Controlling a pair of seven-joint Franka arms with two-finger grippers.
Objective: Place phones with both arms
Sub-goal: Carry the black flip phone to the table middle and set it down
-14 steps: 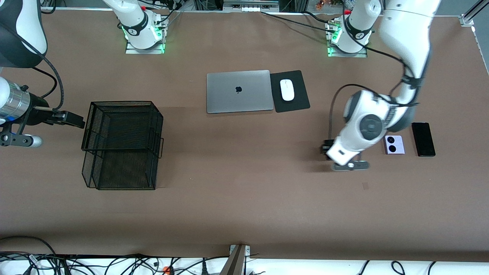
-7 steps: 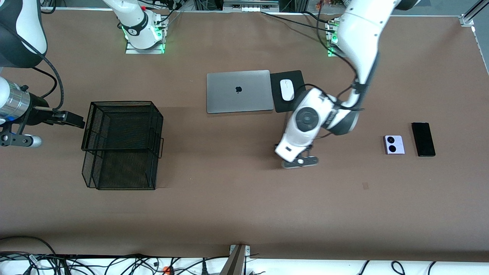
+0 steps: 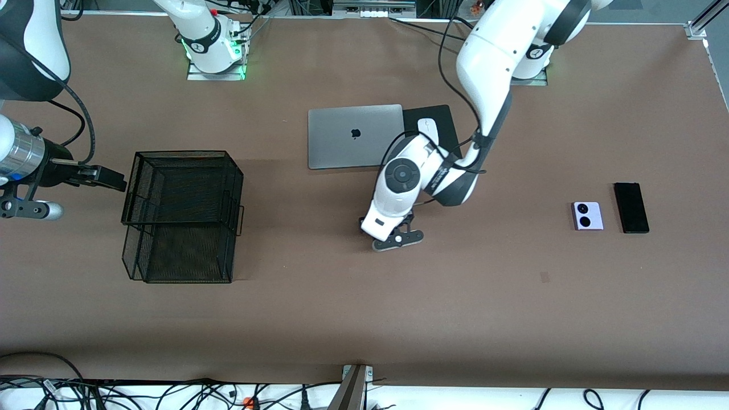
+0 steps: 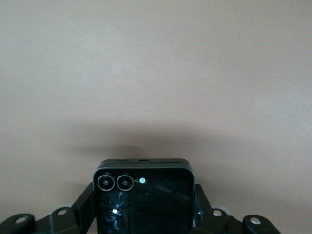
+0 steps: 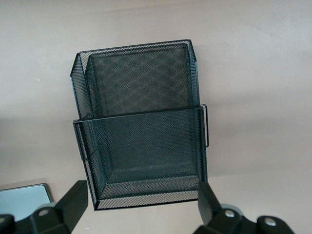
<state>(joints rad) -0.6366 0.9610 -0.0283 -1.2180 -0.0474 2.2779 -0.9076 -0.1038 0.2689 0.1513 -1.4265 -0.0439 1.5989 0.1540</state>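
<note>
In the left wrist view a squarish black flip phone with two round lenses sits between the fingers of my left gripper, which is shut on its sides. That left gripper hangs over bare brown table close to the laptop. A lilac-white phone with two black circles and a longer black slab phone lie side by side toward the left arm's end. My right gripper waits open beside the black mesh basket, nothing between its fingers.
The two-tier mesh basket stands toward the right arm's end. A closed silver laptop lies mid-table, with a white mouse on a black pad beside it, partly covered by the left arm.
The left arm has swung from beside the lilac-white phone toward the right arm's end, carrying the black flip phone over the table's middle. The right arm has not moved.
</note>
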